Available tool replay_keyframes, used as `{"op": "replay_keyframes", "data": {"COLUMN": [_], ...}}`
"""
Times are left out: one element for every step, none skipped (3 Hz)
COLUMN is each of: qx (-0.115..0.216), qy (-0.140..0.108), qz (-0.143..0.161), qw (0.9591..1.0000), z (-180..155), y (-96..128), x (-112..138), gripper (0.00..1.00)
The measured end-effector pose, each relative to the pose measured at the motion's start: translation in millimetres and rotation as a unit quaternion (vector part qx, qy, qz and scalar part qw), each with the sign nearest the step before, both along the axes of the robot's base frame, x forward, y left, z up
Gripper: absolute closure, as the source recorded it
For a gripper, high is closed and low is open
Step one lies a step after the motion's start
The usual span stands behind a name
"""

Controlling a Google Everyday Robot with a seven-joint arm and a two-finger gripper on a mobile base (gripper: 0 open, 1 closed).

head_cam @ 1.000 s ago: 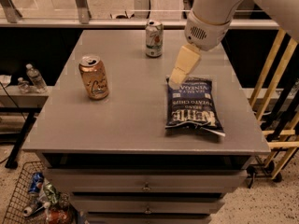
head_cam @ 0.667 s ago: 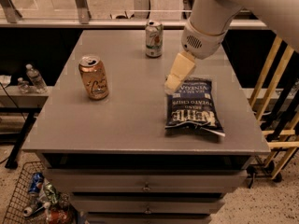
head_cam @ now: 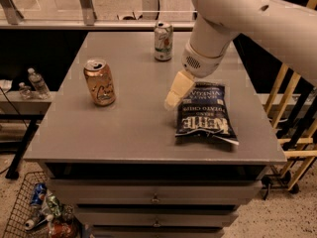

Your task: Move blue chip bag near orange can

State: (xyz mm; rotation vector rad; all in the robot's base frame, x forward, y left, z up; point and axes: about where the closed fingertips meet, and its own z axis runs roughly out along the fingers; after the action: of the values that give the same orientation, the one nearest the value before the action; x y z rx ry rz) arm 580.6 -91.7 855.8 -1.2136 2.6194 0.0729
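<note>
The blue chip bag (head_cam: 206, 113) lies flat on the right part of the grey table (head_cam: 129, 123), its white lettering facing the front edge. The orange can (head_cam: 99, 82) stands upright on the left part of the table, well apart from the bag. My gripper (head_cam: 174, 97) hangs from the white arm above the table, at the bag's upper left edge, between the bag and the orange can. Its cream fingers (head_cam: 179, 89) point down and to the left. Nothing shows in it.
A white-and-green can (head_cam: 163, 41) stands at the table's far edge. Drawers (head_cam: 154, 198) run under the tabletop. A wire basket with bottles (head_cam: 42, 211) sits on the floor at the lower left. Wooden rails (head_cam: 292, 133) stand to the right.
My gripper has moved down and to the left, from over the bag's top edge to just off its upper left corner. The bag and both cans have not moved.
</note>
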Motion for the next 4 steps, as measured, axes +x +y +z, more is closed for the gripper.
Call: {"op": "replay_keyframes", "data": {"qx": [0.001, -0.001, -0.005, 0.002], "qy": [0.004, 0.007, 0.008, 0.006], "qz": [-0.001, 0.001, 0.010, 0.023], "qw": [1.0000, 1.0000, 0.9999, 0.9997], "z": [-8, -14, -19, -22], "y": [1, 2, 4, 12], "x": [2, 1, -4, -3], "gripper": [0.00, 0.17, 0.41, 0.64]}}
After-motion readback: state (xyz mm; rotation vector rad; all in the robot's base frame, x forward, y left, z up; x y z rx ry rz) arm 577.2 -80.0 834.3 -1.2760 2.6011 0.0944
